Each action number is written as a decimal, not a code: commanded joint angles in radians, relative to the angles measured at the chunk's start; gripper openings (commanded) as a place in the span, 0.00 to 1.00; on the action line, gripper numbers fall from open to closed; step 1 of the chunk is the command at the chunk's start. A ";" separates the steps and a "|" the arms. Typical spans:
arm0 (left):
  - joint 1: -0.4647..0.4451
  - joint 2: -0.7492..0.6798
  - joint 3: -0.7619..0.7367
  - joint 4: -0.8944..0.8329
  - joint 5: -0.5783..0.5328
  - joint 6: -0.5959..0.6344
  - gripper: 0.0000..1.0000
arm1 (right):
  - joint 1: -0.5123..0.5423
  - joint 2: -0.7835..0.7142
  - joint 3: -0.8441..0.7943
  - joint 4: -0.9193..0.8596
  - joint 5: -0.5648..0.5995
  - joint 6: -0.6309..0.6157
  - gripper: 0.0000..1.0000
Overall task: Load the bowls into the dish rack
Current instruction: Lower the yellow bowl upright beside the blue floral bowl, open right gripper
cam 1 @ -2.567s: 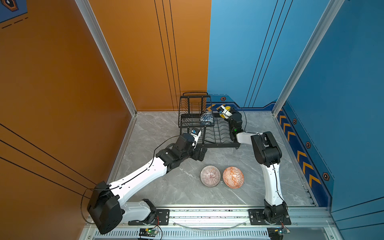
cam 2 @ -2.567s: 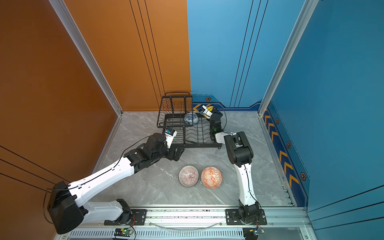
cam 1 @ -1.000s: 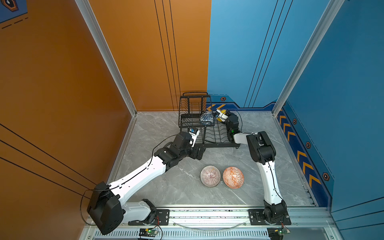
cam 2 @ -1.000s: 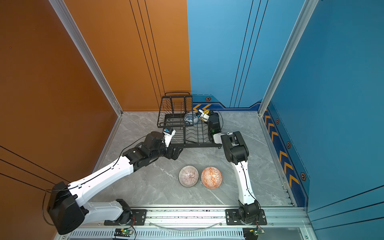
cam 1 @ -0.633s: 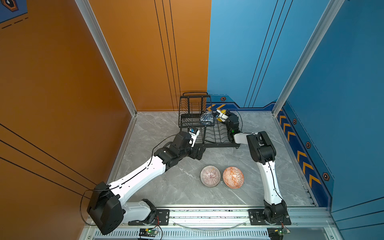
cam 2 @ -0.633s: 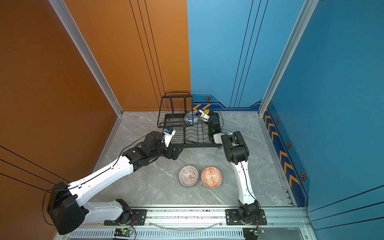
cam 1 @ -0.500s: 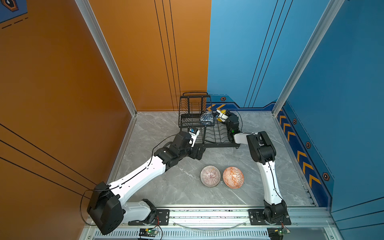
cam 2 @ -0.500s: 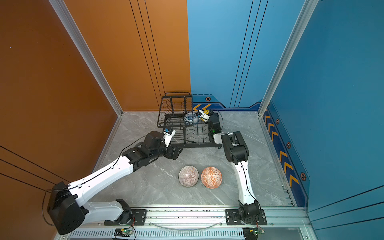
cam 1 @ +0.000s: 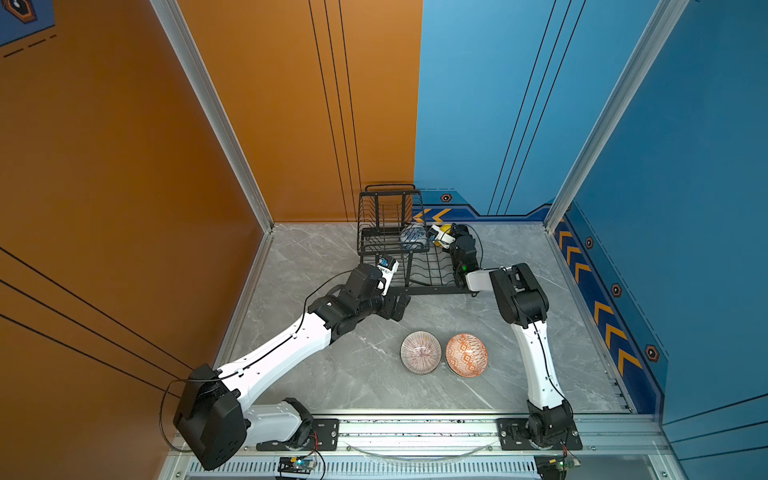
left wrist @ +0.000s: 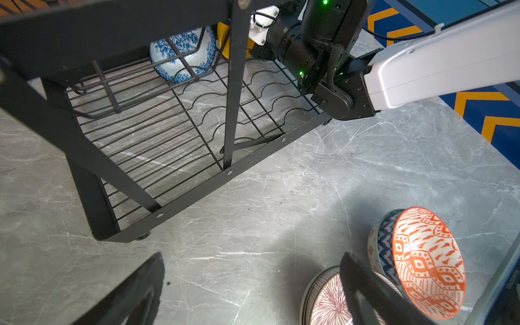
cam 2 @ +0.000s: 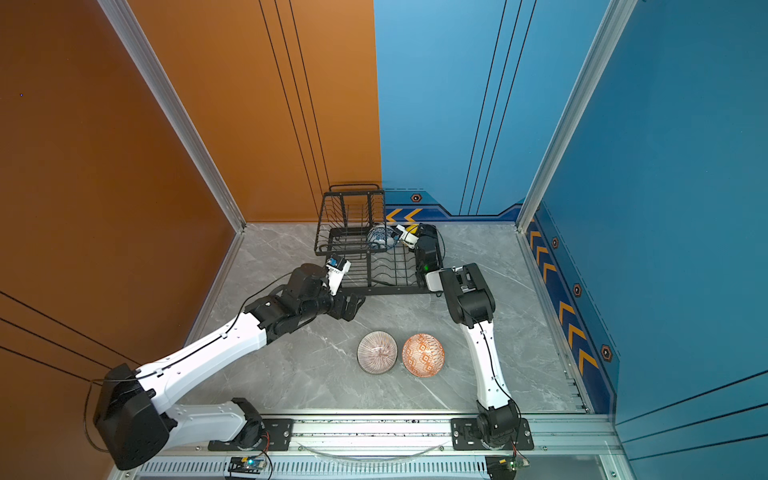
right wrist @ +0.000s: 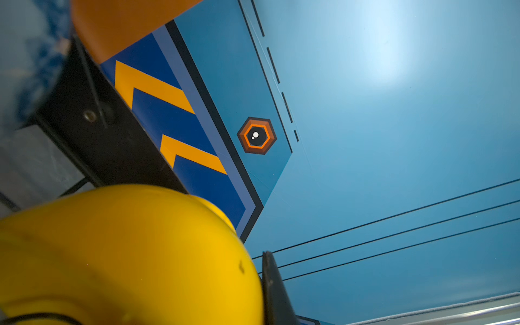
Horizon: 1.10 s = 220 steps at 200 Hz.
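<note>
Left wrist view, loading partly done. Shows blue-white bowl [left wrist: 183,53] standing in dish rack [left wrist: 197,197], yellow bowl [left wrist: 222,39] just beside it, clamped in right jaws and, by appearance, not yet released. Leaves striped bowl [cam 1: 420,352] and orange bowl [cam 1: 466,355] on worktop [cam 1: 353,374], near left jaws, wide apart and empty. Offers no legible writing; print on left wrist camera [cam 1: 386,266] too small to read.

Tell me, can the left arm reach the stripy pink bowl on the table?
Probably yes. The left tool stands open near the striped bowl, with only bare table between them; nothing blocks the way.
</note>
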 commanded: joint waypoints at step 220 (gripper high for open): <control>0.011 -0.090 -0.062 0.029 0.009 0.001 0.98 | 0.032 -0.161 -0.074 -0.241 -0.045 0.052 0.61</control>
